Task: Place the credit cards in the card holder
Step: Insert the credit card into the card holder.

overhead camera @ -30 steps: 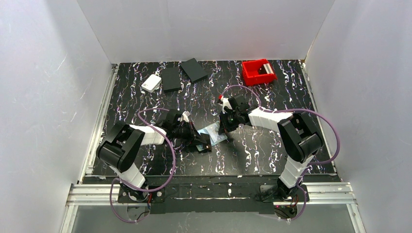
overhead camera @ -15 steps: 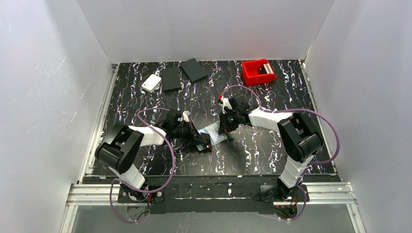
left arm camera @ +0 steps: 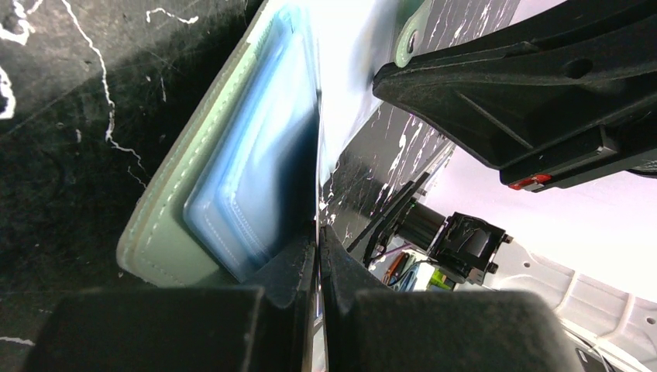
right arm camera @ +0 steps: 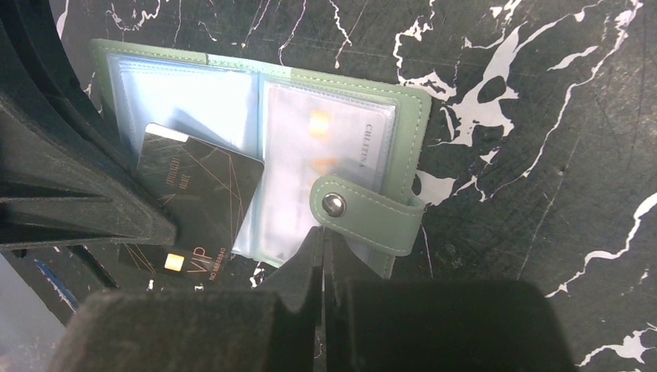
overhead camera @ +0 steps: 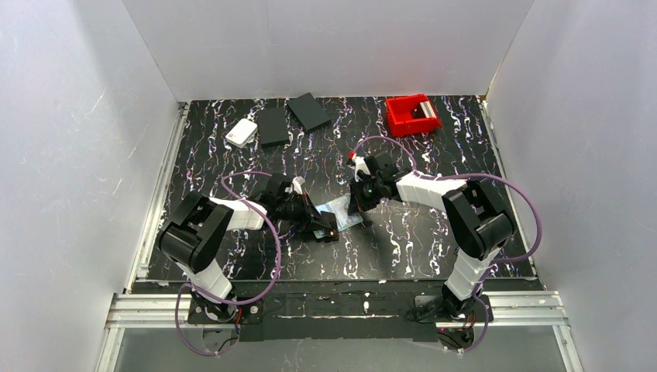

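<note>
Bolted at the near edge, both arms stretched low and inward over the black marbled table point(overhead camera: 403, 240). The left gripper point(left arm camera: 318, 260), rolled sideways, pinched a black VIP-marked credit card point(right arm camera: 203, 194) by its edge. The card's corner lay across the left clear pocket of the open sage-green folding card holder point(right arm camera: 404, 147) at mid-table. The right gripper point(right arm camera: 323, 252), fingers pressed together, clamped the holder's near edge beside the snap tab. Insertion looked under way. Next, the card needs sliding under the pocket lip. Beyond stood a red plastic bin point(overhead camera: 411, 115).
</note>
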Motion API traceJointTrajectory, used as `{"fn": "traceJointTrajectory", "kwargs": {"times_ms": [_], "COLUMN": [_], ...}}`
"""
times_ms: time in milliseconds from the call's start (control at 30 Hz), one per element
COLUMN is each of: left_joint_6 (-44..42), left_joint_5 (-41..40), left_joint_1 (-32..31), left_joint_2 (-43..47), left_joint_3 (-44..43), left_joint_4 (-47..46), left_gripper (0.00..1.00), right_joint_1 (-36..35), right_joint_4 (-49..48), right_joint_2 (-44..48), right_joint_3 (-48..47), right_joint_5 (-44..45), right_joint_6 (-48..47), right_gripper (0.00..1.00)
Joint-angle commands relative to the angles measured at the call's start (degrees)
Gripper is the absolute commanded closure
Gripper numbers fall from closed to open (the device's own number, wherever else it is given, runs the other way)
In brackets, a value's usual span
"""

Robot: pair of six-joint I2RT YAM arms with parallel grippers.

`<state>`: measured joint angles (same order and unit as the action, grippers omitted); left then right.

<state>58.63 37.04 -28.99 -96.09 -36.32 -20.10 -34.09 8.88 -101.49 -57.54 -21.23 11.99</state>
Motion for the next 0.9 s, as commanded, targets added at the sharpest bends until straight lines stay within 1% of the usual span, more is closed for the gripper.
{"fn": "traceJointTrajectory", "kwargs": {"times_ms": [0,167,333,500,600,867], "left_joint_6": [-2.0,-1.9,-1.9,-1.9,-2.5,-2.4], "left_joint_5": [-0.6,-0.7,-1.4,-0.2,0.3,1.8], "left_joint_1": [-0.2,-0.2,-0.2,-0.2,-0.2,-0.2], "left_joint_2": [-0.8,-2.1,-1.1,-0.2,0.8,-2.4], "left_joint_3": [-1.3,-1.3,-0.1,0.9,1.8,0.4], "left_joint_4": [-1.1,-2.6,-2.9,-3.8,-4.2,-6.4], "left_gripper": [1.0,1.0,1.0,1.0,1.0,1.0], "right_joint_1": [0.2,0.2,0.2,0.2,0.3,0.3], "right_joint_4": [-0.6,-0.7,-0.5,1.0,1.2,0.3], "right_joint_2": [-0.7,-0.9,-0.7,0.2,0.8,-0.1], "right_joint_3": [0.6,0.7,0.7,0.4,0.4,0.6], "right_joint_5": [-0.7,-0.9,-0.5,3.1,3.5,1.8], "right_joint_6": [-0.3,-0.2,-0.2,0.5,0.8,1.0], "right_gripper": [0.99,0.99,0.99,0.99,0.99,0.99]}}
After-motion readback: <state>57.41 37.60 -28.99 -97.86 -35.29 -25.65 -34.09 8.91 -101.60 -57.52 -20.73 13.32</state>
